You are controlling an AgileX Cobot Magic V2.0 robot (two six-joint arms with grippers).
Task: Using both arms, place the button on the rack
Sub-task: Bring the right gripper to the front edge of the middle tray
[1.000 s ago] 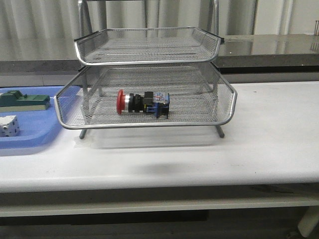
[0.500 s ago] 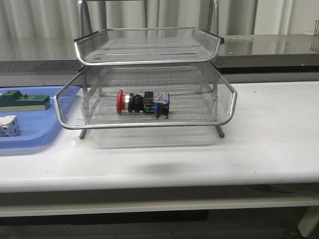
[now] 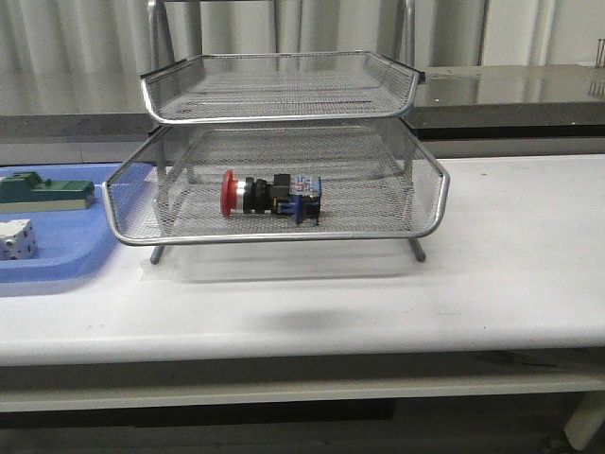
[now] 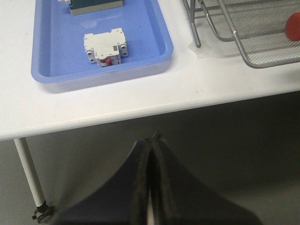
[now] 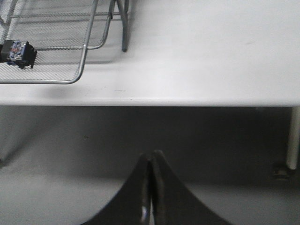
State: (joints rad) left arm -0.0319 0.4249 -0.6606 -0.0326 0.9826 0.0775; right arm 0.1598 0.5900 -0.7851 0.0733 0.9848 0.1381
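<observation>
The button (image 3: 271, 196) lies on its side in the pulled-out bottom tray of the silver wire-mesh rack (image 3: 284, 236), red head pointing left. Its blue rear end (image 5: 17, 53) shows in the right wrist view and its red head (image 4: 294, 26) at the edge of the left wrist view. Neither arm appears in the front view. My left gripper (image 4: 152, 138) is shut with nothing in it, off the table's front edge and above it. My right gripper (image 5: 152, 154) is also shut and empty, likewise in front of the table edge.
A flat blue tray (image 3: 66, 270) sits on the table left of the rack, holding a green block (image 3: 47, 192) and a white cube (image 3: 17, 238). The white cube (image 4: 105, 46) also shows in the left wrist view. A table leg (image 4: 29, 176) stands below the left edge.
</observation>
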